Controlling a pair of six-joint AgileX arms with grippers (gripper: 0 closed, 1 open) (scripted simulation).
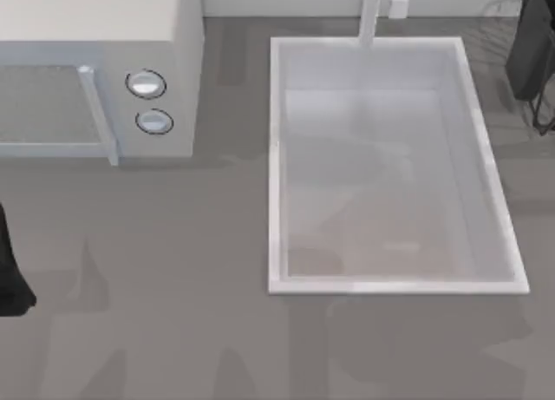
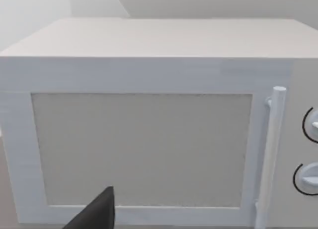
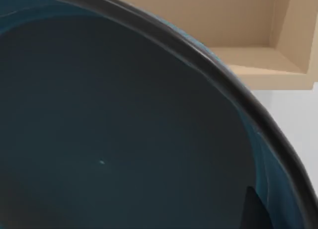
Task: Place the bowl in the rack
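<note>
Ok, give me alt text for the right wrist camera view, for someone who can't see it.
A dark teal bowl seen very close, its curved inside and dark rim sweeping across the picture. Behind it, a beige shelf corner against a pale wall.

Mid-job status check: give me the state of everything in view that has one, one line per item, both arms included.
bowl: right up against the right wrist camera, teal inside facing it.
rack: thin rods at the table's far right edge, mostly cut off.
microwave: door closed.
white basin: nothing lying in it.
right arm: out of the top camera's view.
left gripper: low, facing the microwave door.
</note>
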